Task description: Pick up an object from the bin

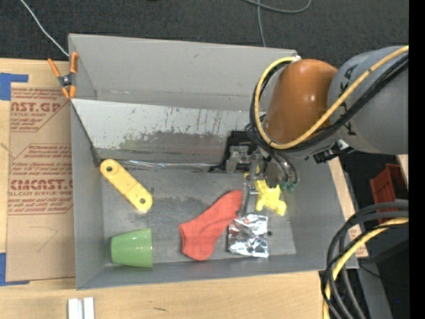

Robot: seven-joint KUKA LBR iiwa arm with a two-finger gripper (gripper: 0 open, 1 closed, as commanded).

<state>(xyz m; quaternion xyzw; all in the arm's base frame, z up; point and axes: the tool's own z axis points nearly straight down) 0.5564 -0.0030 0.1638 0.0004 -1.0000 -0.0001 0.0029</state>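
My gripper (252, 193) reaches down in the right part of the bin, below the arm's orange cover. Right beside it, on its right, is a small yellow toy-like thing (271, 200) with a bit of green at its edge. Just below the gripper lies a crumpled silver foil wrapper (249, 237). A red cloth (210, 227) stretches from the gripper's left side down toward the bin's front.
A flat yellow bar with a hole in one end (126, 185) lies at the left. A green cup (131, 248) lies on its side in the front left corner. The arm and its cables cover the bin's right rear.
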